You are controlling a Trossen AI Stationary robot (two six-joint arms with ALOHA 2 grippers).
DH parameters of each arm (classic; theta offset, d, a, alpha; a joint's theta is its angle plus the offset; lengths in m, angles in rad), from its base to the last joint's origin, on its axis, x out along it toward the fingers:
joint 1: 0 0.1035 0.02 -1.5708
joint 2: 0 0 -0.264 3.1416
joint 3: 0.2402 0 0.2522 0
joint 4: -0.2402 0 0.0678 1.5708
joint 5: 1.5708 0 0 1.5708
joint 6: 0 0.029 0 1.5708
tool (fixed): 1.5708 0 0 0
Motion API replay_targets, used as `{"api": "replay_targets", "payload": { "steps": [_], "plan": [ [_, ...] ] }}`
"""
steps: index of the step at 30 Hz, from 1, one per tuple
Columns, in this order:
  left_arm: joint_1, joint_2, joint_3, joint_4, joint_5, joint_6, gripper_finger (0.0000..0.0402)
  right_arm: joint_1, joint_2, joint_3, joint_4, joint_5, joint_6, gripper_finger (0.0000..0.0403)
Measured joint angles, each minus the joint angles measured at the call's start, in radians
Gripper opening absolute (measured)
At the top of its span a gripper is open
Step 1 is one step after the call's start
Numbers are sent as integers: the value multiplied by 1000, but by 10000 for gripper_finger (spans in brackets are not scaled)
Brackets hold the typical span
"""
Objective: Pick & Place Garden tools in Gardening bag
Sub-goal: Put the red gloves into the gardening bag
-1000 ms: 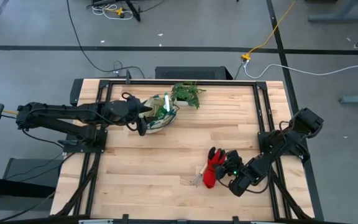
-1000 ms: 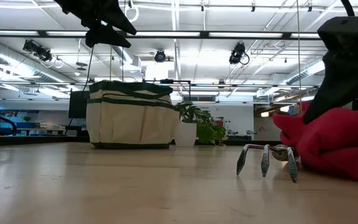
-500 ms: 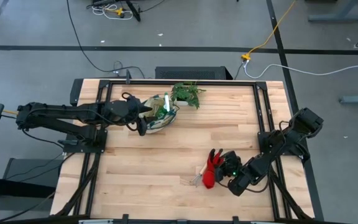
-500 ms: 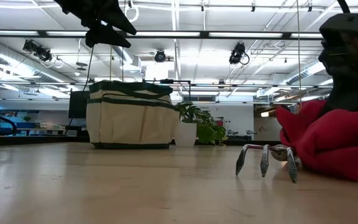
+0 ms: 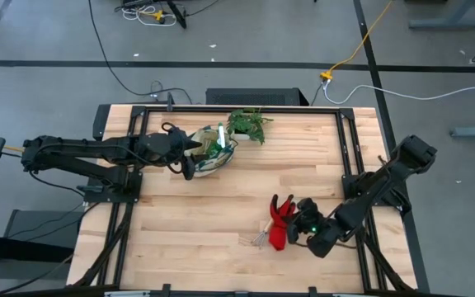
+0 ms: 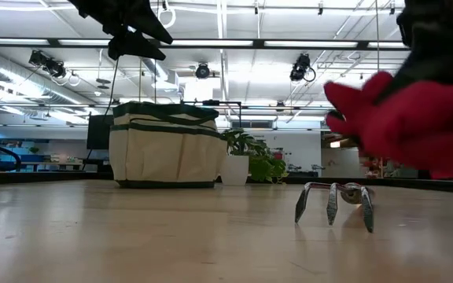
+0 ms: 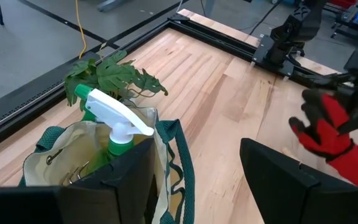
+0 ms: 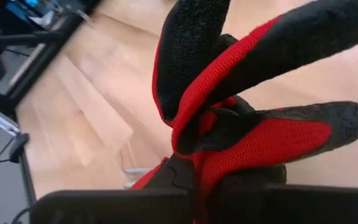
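Note:
The red-and-black gloves (image 5: 280,223) hang above the table's near right part, with my right gripper (image 5: 297,229) shut on them. In the low view the gloves (image 6: 399,126) are clear of the wood. The little metal rake (image 6: 333,200) lies beside them on its tines. At the far left stands the cream gardening bag (image 5: 209,157) with green trim. The green spray bottle (image 7: 114,124) stands inside it, nozzle up. My left gripper (image 7: 197,186) hovers open over the bag's rim and touches nothing. My right gripper pinches the bunched gloves between its two fingers at their palm part (image 8: 191,177). The gloves' fingers (image 8: 272,134) stick out beyond it. It comes slanting down from the table's right side. The gloves are lifted clear of the table.
A leafy potted plant (image 5: 250,124) stands just to the right of the bag at the far edge. Bare wooden table top (image 5: 246,186) lies between the bag and the gloves. Black frame rails (image 5: 361,140) run along the table's sides.
My right gripper has shut on the gloves and risen, drifting a little toward the table's left. The gloves, which lay on the table, are now bunched and lifted clear. The rake has stayed in place.

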Motion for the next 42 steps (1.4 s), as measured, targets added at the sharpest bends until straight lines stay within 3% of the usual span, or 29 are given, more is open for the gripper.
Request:
{"api": "replay_targets", "payload": {
  "steps": [12, 21, 25, 29, 42],
  "plan": [
    [0, 0, 0, 1, 0, 0, 243, -104, -204, 3, 22, 54, -432, 10],
    [0, 0, 0, 24, 0, 0, 243, -263, -278, 3, 264, 0, -957, 10],
    [0, 0, 0, 58, 0, 1, 243, -355, -284, 3, 430, -84, -1201, 10],
    [0, 0, 0, 80, 2, 1, 243, -461, -284, 3, 544, -205, -1338, 10],
    [1, 0, 0, 146, 27, 8, 243, -751, -244, 3, 761, -554, -1471, 10]
  ]
}}
